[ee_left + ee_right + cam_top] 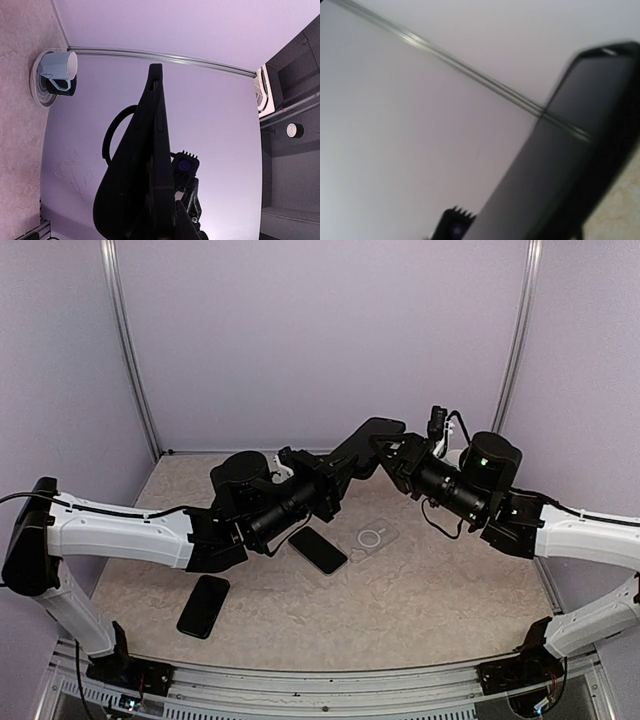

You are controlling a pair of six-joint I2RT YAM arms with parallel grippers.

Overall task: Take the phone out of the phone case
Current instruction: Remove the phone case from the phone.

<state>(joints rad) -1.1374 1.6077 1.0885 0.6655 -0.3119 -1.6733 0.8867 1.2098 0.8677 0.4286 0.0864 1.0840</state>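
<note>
Pale mug (on white disc), beige table.

Loose phone, clear case below

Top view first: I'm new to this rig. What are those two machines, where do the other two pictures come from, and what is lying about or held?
Those are two robot arms bolted at the near edge of the table, seen from a fixed camera above and behind them. The left gripper and right gripper meet in mid-air, and the left one grips a dark phone as the right one lets go of it. The other two pictures come from a camera on each wrist. The left one shows that phone edge-on, with a mug beyond. The right one is blurred, with the phone close up. On the table lie a black phone in the middle, a second black phone near the left arm, and a clear case.
</note>
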